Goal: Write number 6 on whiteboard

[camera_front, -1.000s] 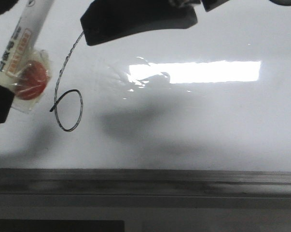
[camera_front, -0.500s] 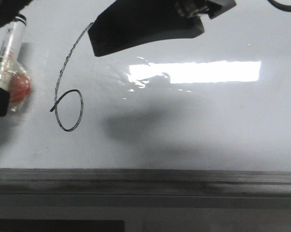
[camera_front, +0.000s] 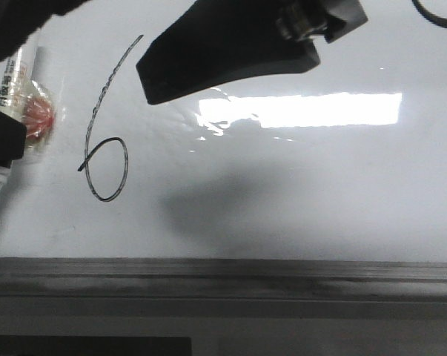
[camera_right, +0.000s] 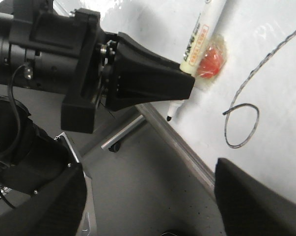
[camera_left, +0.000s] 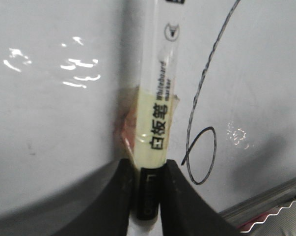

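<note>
Since a second ago, the left gripper (camera_left: 147, 196) has pulled the marker (camera_left: 157, 118) away toward the left edge of the whiteboard (camera_front: 319, 193), and its tip (camera_right: 170, 117) now hangs over the board. The number 6 (camera_front: 103, 141) sits on the left part of the board, long stroke and loop closed, so I think the writing is done. That gripper is squeezed shut on the marker. Best to back straight off and not brush the wet line. The right gripper (camera_front: 230, 52) hovers above; I cannot tell how open it is.
</note>
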You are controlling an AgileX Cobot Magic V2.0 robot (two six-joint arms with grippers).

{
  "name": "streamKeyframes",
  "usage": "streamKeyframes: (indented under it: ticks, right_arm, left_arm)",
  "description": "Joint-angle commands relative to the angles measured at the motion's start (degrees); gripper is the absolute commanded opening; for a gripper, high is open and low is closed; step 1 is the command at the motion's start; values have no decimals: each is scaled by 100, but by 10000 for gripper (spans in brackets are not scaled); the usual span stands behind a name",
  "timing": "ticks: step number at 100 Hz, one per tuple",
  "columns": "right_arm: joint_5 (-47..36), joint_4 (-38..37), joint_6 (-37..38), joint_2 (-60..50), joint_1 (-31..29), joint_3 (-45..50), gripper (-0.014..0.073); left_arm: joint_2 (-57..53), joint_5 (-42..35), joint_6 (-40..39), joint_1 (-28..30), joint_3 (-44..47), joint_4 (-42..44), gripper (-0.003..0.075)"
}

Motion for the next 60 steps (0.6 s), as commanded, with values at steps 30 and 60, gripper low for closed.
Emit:
streamKeyframes:
  ticks: [30,60]
  right_arm:
    - [-302,61,-59,-156,-44,-156,487]
    - [-302,61,-59,-156,-44,-156,487]
  left_arm:
    - [17,-480,-64,128,-168,-188,106]
    - [17,-549,-64,128,-168,-196,318]
